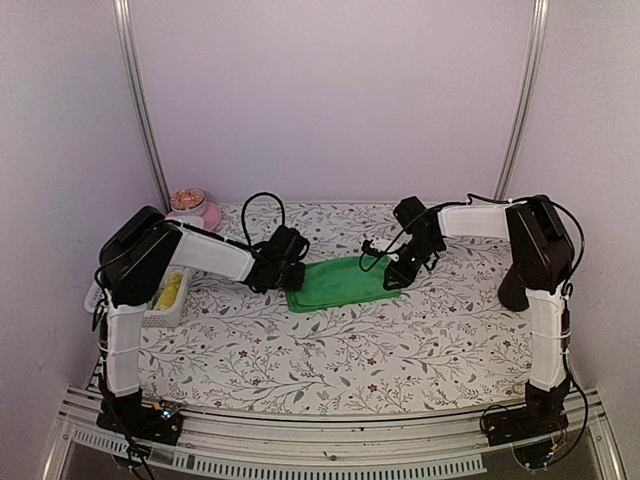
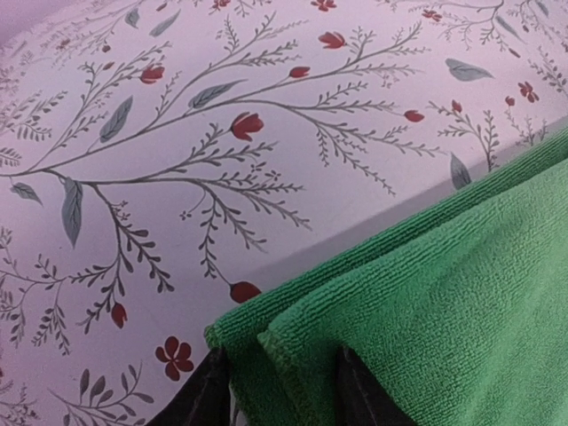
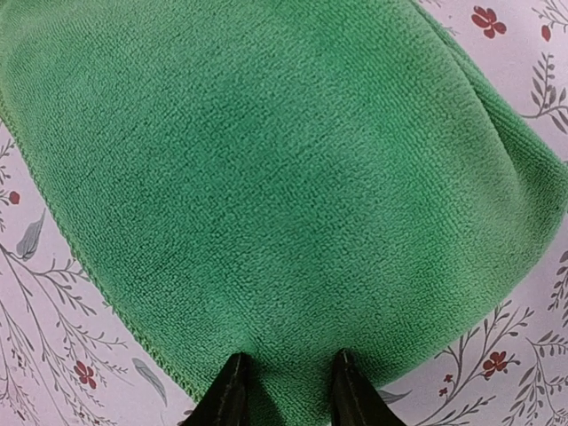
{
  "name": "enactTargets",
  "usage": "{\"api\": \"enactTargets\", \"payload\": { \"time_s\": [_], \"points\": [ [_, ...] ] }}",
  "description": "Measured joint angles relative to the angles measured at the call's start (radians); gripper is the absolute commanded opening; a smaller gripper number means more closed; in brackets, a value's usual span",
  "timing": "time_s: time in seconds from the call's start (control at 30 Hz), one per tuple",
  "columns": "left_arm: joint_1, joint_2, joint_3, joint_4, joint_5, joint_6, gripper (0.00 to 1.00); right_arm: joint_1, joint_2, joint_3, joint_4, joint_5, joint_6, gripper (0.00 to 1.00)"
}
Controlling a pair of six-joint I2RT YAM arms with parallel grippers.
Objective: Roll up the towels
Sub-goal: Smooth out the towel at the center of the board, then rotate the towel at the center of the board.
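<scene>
The plain green towel [image 1: 338, 283] lies folded in layers on the flowered tablecloth at mid-table. My left gripper [image 1: 291, 272] is at its left end; in the left wrist view the jaws [image 2: 284, 395] are closed on the towel's layered corner [image 2: 426, 293]. My right gripper [image 1: 391, 273] is at its right end; in the right wrist view the jaws [image 3: 288, 395] pinch the near edge of the towel [image 3: 266, 177], and the cloth puckers between them. The yellow-lime towel [image 1: 172, 289] lies in the white basket at the left, partly hidden by the left arm.
The white mesh basket [image 1: 163, 314] stands at the left edge of the table under the left arm. A white bowl with pinkish-red contents sits by a pink plate at the back left. The flowered tablecloth [image 1: 330, 360] covers the table between the towel and the arm bases.
</scene>
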Motion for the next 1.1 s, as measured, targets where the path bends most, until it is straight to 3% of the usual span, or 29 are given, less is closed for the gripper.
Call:
{"api": "enactTargets", "payload": {
  "time_s": [0.27,0.33,0.43,0.6,0.7,0.8,1.1],
  "points": [
    [-0.002,0.006,0.014,-0.023,-0.017,-0.027,0.39,0.004,-0.006,-0.01,-0.012,-0.001,-0.037,0.32],
    [-0.003,0.006,0.014,-0.024,-0.022,-0.032,0.42,0.007,-0.009,-0.012,-0.017,-0.005,-0.05,0.32],
    [-0.003,0.006,0.014,-0.027,-0.031,-0.035,0.56,0.01,-0.012,-0.01,-0.037,-0.015,-0.065,0.33],
    [-0.003,0.004,0.035,-0.06,-0.06,-0.028,0.78,0.014,-0.012,0.042,-0.117,-0.027,-0.074,0.51],
    [-0.003,-0.008,0.048,-0.081,-0.066,-0.021,0.91,0.023,-0.012,0.104,-0.143,-0.018,-0.083,0.71],
    [-0.003,-0.054,0.045,-0.099,-0.078,-0.026,0.97,0.042,-0.015,0.155,-0.116,0.018,-0.089,1.0],
    [-0.026,-0.402,-0.184,-0.049,-0.143,-0.107,0.97,0.168,0.031,0.297,0.04,0.186,-0.098,0.99]
  ]
}}
